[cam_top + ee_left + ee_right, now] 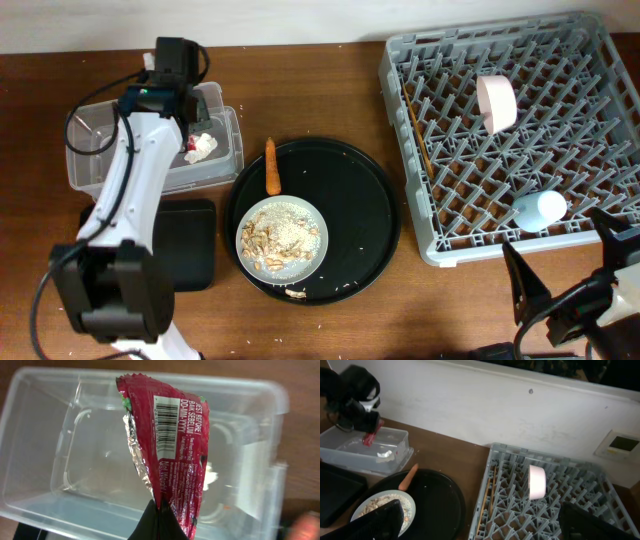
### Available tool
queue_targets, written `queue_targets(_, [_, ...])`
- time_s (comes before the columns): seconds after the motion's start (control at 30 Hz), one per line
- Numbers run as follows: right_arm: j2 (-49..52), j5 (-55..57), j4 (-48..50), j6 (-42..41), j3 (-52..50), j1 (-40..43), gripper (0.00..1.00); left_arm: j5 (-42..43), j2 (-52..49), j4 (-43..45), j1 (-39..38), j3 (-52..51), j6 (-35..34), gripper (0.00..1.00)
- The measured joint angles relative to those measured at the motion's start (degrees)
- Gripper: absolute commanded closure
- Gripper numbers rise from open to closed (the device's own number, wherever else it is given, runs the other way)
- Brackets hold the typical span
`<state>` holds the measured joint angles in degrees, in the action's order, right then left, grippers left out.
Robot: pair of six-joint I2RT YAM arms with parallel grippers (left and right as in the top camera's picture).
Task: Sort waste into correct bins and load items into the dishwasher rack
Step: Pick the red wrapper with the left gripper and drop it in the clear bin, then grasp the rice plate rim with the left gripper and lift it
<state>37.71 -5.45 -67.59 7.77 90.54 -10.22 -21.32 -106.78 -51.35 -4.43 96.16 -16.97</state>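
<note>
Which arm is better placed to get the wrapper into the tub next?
Left. Its pincer is shut on the wrapper directly above the tub, so it likely need only release. The right pincer sits open and empty, far off by the rack.

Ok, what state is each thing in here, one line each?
left gripper: shut on the red wrapper
red wrapper: pinched, hanging over the clear tub
tissue: lying inside the tub
carrot: lying on the round black tray
plate: on that tray, food scraps on it
bowl: on its edge in the dishwasher rack
blue cup: upside down in the rack
chopsticks: lying flat in the rack
right gripper: open, empty
</note>
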Motion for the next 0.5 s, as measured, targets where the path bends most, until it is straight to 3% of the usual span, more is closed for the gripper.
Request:
queue_targets(0.03, [0.0, 0.0, 0.0, 0.0, 0.0, 0.0, 0.02, -0.1, -2.4, 0.5, 1.2, 0.0, -0.2, 0.55])
queue_targets(0.07, [0.0, 0.0, 0.0, 0.0, 0.0, 0.0, 0.02, -0.1, -4.6, 1.3, 2.0, 0.0, -0.4, 0.45])
queue_targets(0.1, [0.0, 0.0, 0.0, 0.0, 0.0, 0.0, 0.02, -0.1, -5.8, 1.5, 2.3, 0.0, -0.6, 0.44])
queue_targets(0.3, [0.0, 0.0, 0.0, 0.0, 0.0, 0.0, 0.02, 6.1, -1.2, -6.7, 1.2, 1.6, -0.9, 0.51])
queue_targets(0.37, [0.0, 0.0, 0.0, 0.0, 0.0, 0.0, 0.02, 8.7, 0.8, -8.9, -5.7, 1.3, -1.1, 0.55])
queue_targets(0.43, [0.0, 0.0, 0.0, 0.0, 0.0, 0.0, 0.02, 9.5, 0.8, -6.0, -16.3, -6.2, -3.2, 0.56])
queue_targets(0.5, [0.0, 0.0, 0.0, 0.0, 0.0, 0.0, 0.02, 9.6, 0.5, -5.7, -22.0, -13.2, -6.1, 0.56])
